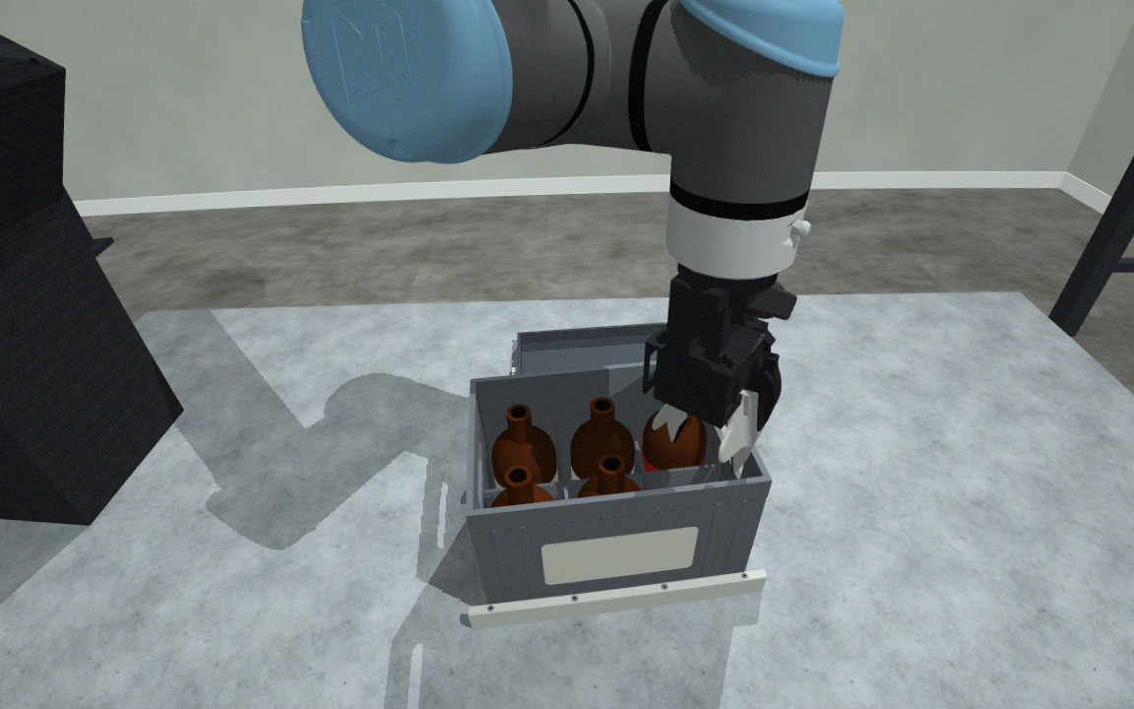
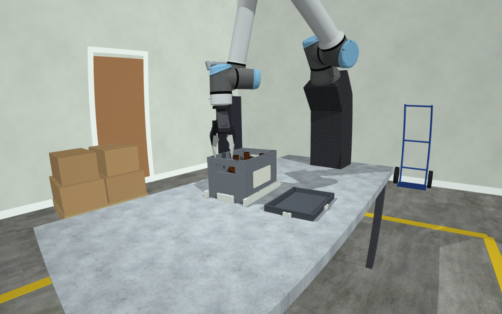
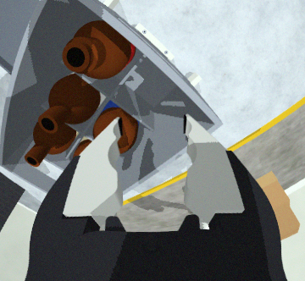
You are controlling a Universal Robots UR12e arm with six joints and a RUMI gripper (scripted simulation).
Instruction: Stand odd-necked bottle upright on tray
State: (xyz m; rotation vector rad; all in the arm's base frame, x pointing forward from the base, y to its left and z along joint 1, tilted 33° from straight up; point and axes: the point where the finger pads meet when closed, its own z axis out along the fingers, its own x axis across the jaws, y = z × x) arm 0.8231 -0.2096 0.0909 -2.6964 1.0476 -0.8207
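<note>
We see five brown, slim-necked bottles [image 1: 601, 449] [image 2: 246, 155] [image 3: 74, 96] in the crate [image 1: 509, 550] [image 2: 227, 185] [image 3: 110, 13] (the tray [image 1: 589, 351] [image 2: 299, 201] [image 3: 21, 14] sits beside it). Our end effector [image 1: 701, 447] [image 2: 223, 157] [image 3: 152, 117] is released at its top.

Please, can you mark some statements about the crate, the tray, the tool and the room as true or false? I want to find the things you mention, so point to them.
1. Five bottles [image 1: 601, 445] [image 2: 246, 155] [image 3: 99, 52] are inside the crate [image 1: 509, 555] [image 2: 227, 187] [image 3: 47, 31]. True.
2. One bottle already stands on the tray [image 1: 589, 353] [image 2: 276, 209] [image 3: 17, 10]. False: the tray holds no bottle.
3. The tool [image 1: 701, 451] [image 2: 224, 157] [image 3: 152, 117] is shut on a bottle. False: it is open, with nothing between its fingers.
4. The crate has a pale panel [image 1: 619, 555] [image 2: 262, 176] on one long side. True.
5. The cardboard boxes [image 2: 77, 168] are stacked on the table. False: they are stacked beyond its edge.
6. The hand truck [image 2: 418, 105] is blue. True.
</note>
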